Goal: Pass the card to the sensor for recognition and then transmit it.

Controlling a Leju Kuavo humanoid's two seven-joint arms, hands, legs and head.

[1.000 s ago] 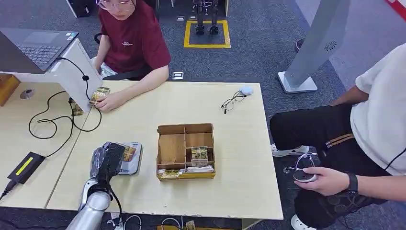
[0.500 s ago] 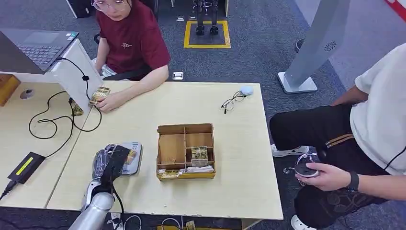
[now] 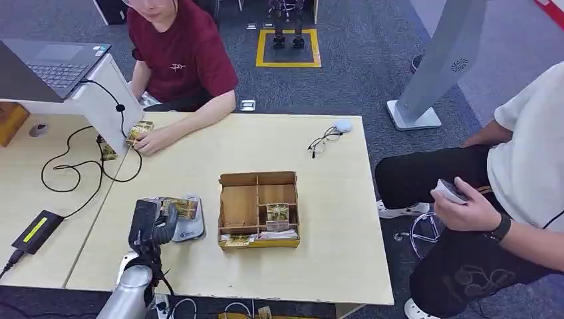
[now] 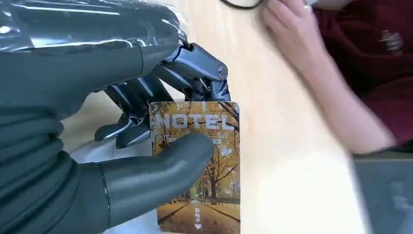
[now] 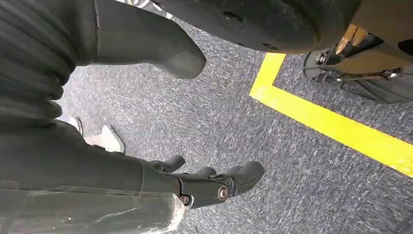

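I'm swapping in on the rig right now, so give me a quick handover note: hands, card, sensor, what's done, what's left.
Left hand: pinches the card between thumb and fingers, over the sensor on the table.
Right hand: hangs over the floor, holding nothing, fingers apart.
Done: card picked up and brought to the sensor.
Left: hold for recognition, then pass it on, probably to the person seated across.

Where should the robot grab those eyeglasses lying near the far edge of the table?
Judging by the head view, the eyeglasses lie flat with arms unfolded, so probably pinch the thin bridge between the lenses from straight above; the table around them is bare there except for a small round object against their right end.
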